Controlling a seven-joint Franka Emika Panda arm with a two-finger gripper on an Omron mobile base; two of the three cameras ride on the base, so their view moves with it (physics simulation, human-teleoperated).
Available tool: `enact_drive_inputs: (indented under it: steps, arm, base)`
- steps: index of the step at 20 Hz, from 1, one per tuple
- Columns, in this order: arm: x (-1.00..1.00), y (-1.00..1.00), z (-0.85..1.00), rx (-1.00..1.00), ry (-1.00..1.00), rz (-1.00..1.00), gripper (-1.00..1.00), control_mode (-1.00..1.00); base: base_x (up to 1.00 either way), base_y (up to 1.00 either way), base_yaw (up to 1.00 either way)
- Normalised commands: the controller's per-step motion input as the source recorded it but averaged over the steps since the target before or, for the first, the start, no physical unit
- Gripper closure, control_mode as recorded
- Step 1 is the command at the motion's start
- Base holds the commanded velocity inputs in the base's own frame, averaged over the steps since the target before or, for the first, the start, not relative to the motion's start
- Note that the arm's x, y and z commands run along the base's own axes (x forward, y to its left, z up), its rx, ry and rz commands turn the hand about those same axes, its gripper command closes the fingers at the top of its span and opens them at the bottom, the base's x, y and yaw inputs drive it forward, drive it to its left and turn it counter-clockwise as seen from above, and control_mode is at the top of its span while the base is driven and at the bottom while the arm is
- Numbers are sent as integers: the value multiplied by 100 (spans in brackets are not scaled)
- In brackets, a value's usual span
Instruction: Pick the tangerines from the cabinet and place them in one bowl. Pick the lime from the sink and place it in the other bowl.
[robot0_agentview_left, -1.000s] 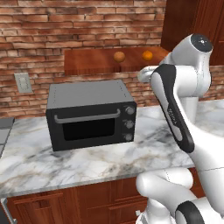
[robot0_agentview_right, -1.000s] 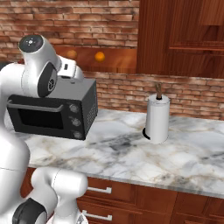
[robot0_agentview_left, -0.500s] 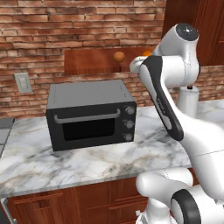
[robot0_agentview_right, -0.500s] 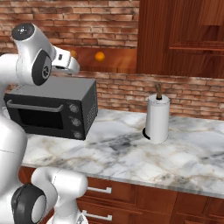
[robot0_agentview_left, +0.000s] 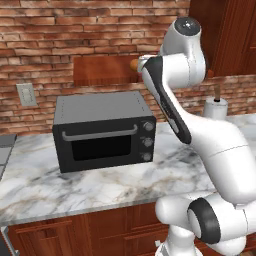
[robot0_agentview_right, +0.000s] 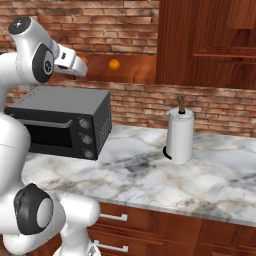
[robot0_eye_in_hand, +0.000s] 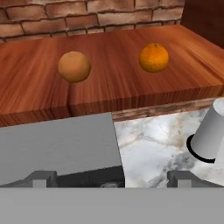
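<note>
Early stage, nothing placed yet. Both tangerines (robot0_eye_in_hand: 74, 66) sit on the cabinet (robot0_eye_in_hand: 39, 92) shelf at 11 and 1 o'clock in the hand view. Tool (robot0_eye_in_hand: 111, 177) spread wide, empty, above the toaster oven (robot0_eye_in_hand: 57, 144).

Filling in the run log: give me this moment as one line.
phase: reaching toward cabinet | gripper: open, empty | tangerines: both on shelf, apart, untouched | below: toaster oven

Lighting is even and bright, rendered without blur. The toaster oven (robot0_agentview_left: 105, 131) casts no visible shadow on the marble counter (robot0_agentview_left: 90, 182). No glare or edge distortion is apparent.
</note>
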Motion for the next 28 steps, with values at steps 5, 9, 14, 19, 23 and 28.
enact_drive_inputs:
  steps: [5,9,14,19,23,28]
  arm:
    - [54,14,5,0,6,-13,-100,-100]
    - [56,13,4,0,8,-12,-100,-100]
    - [57,15,1,0,8,-10,-100,-100]
    - [51,7,-1,0,8,-2,-100,-100]
    - [29,0,-9,0,3,3,-100,-100]
    - [21,0,-6,0,0,1,-100,-100]
  base:
    - [0,0,0]
    - [0,0,0]
    - [0,0,0]
    - [0,0,0]
    - [0,0,0]
    - [0,0,0]
